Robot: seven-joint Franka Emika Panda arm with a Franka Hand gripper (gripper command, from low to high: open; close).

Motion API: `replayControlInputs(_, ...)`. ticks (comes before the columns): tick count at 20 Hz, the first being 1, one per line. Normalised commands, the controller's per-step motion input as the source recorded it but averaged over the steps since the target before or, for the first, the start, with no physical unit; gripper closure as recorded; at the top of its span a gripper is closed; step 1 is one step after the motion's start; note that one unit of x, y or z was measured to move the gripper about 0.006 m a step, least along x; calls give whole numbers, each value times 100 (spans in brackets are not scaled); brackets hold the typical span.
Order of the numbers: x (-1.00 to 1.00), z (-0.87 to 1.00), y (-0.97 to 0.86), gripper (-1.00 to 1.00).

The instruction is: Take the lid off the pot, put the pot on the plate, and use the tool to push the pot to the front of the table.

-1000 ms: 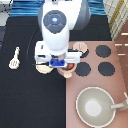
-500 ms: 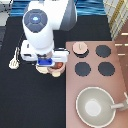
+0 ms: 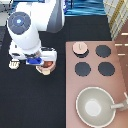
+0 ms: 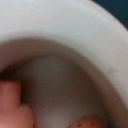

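The gripper (image 3: pixel 36 60) hangs low over the black table (image 3: pixel 30 100), left of the stove, its blue block showing. The pink-tan pot (image 3: pixel 47 67) with its reddish inside sits right beside and partly under the gripper. In the wrist view the pot's inside (image 4: pixel 75 40) fills the picture from very close, with reddish pieces at the bottom edge. The arm and pot partly hide the plate in the exterior view. The pale-pink lid (image 3: pixel 80 48) lies on the stove's upper-left burner. Only the head of the cream spatula (image 3: pixel 14 63) shows, just left of the gripper.
The brownish-pink stove block (image 3: pixel 92 85) takes up the exterior view's right, with three bare black burners (image 3: pixel 103 51). A large grey-beige pan (image 3: pixel 94 106) with a handle sits on its lower part. The robot's white arm (image 3: pixel 25 30) covers the upper left.
The arm and gripper have moved toward the exterior view's left, from near the stove's edge to beside the spatula. The pot now shows to the right of the gripper in that view. The lid has not moved.
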Motion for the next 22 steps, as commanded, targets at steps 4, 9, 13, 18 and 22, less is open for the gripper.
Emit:
replayControlInputs(4, -96, -63, -22, 100)
replayControlInputs(9, -87, -41, -21, 100)
replayControlInputs(13, -62, -22, -24, 100)
replayControlInputs(18, 15, 0, -35, 100)
replayControlInputs(22, 32, -9, -23, 100)
